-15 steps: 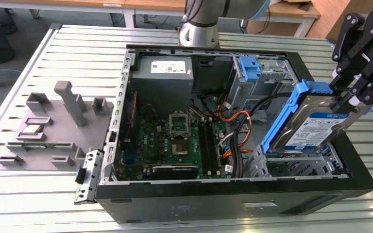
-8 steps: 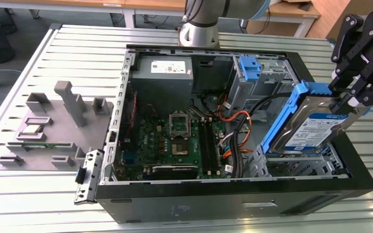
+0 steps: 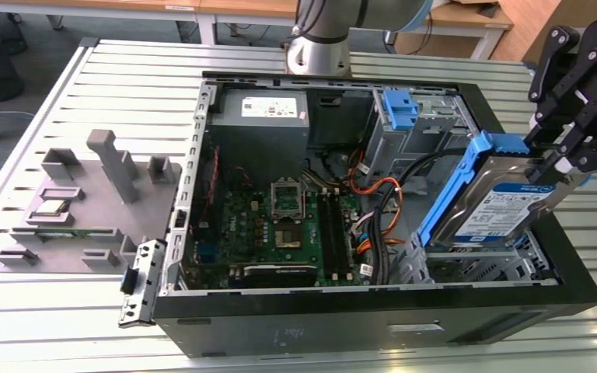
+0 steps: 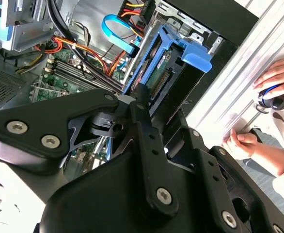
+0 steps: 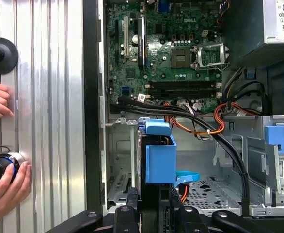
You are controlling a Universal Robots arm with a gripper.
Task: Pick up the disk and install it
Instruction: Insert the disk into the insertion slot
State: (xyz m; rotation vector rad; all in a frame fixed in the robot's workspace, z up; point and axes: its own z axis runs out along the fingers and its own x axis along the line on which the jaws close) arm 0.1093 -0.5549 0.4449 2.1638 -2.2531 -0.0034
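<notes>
I held the silver-metal hard disk in its blue plastic carrier [image 3: 490,203] with the jaws clamped on its upper edge. It was tilted on edge above the perforated metal drive bay [image 3: 477,268] of the open black computer case [image 3: 309,330], at the exterior view's right.

An open black computer case [image 3: 382,326] is set on a slatted metal table [image 3: 122,70]. A green motherboard [image 3: 277,225] is fixed to its floor, and a grey power supply [image 3: 262,113] is mounted at its far corner. A grey fixture block [image 3: 102,210], possibly holding small parts, is placed near the table's edge.
</notes>
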